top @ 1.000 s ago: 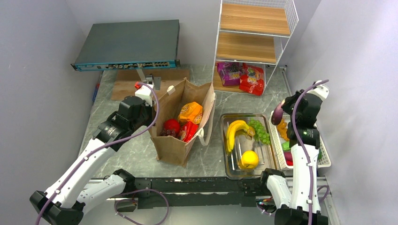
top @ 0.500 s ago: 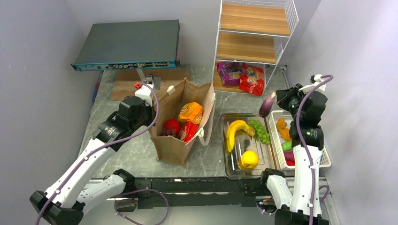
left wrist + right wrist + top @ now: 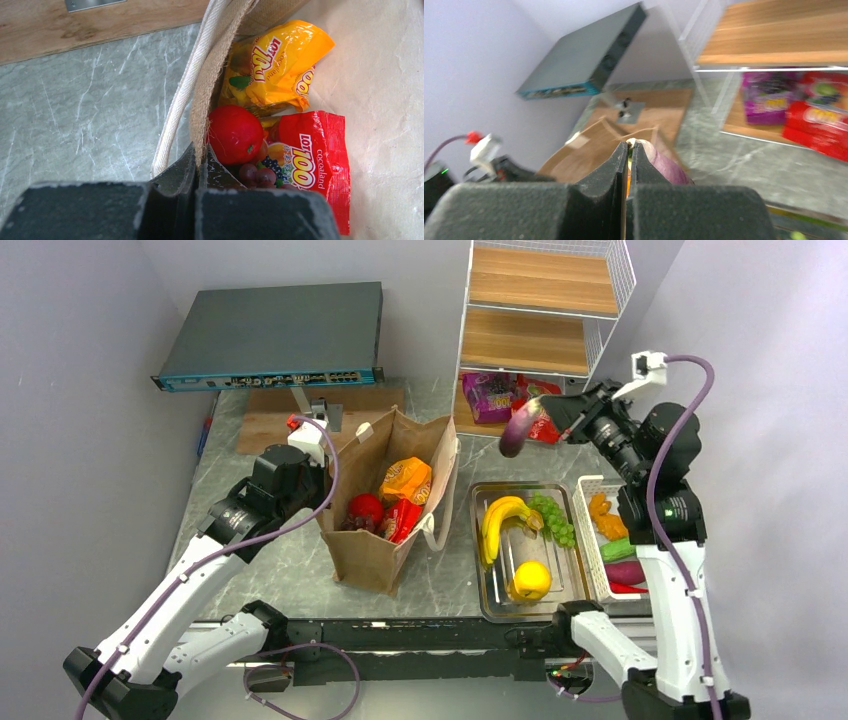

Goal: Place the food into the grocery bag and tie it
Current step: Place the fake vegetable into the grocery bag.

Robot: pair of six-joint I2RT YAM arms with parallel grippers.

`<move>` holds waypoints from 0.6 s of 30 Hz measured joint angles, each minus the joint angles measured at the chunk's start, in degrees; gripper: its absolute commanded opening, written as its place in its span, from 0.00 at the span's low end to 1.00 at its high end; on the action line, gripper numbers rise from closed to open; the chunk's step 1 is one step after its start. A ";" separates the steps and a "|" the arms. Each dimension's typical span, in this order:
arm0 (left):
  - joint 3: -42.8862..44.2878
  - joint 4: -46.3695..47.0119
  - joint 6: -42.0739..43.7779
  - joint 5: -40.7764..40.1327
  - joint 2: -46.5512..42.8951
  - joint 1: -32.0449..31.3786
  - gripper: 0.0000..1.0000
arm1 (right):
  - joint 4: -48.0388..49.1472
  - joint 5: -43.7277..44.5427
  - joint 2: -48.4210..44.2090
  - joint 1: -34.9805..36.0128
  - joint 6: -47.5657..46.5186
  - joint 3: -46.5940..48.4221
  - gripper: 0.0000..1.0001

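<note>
The brown grocery bag (image 3: 375, 540) stands open left of centre, its cream handle (image 3: 185, 85) hanging outside. Inside lie an orange snack packet (image 3: 405, 478), a red packet (image 3: 402, 518), a red apple (image 3: 235, 134) and dark grapes (image 3: 257, 174). My left gripper (image 3: 318, 485) is shut on the bag's left rim (image 3: 202, 145), one finger inside and one outside. My right gripper (image 3: 552, 418) is shut on the stem end of a purple eggplant (image 3: 518, 428) and holds it high, between the bag and the shelf. It also shows in the right wrist view (image 3: 664, 165).
A metal tray (image 3: 480, 570) holds a banana (image 3: 500, 520), green grapes (image 3: 555, 518) and a lemon (image 3: 530, 580). A white basket (image 3: 690, 580) at the right holds more vegetables. A wire shelf (image 3: 540, 330) holds purple and red packets (image 3: 515, 400). A grey box (image 3: 275, 335) and a wooden board (image 3: 270, 415) lie at the back left.
My right arm has lifted the eggplant out of the basket and swung it left and up towards the bag. The left arm has held still on the bag rim.
</note>
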 measured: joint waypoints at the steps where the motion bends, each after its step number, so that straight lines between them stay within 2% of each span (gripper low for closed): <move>1: 0.00 0.00 0.00 0.00 0.00 0.00 0.00 | 0.02 0.20 0.76 2.38 0.04 1.27 0.00; 5: 0.00 0.00 0.00 0.00 0.00 0.00 0.00 | 0.57 0.50 4.24 10.12 0.66 5.05 0.00; 18: 0.00 -0.02 0.00 0.00 -0.02 0.00 0.00 | 5.68 6.23 15.02 31.65 4.37 7.08 0.00</move>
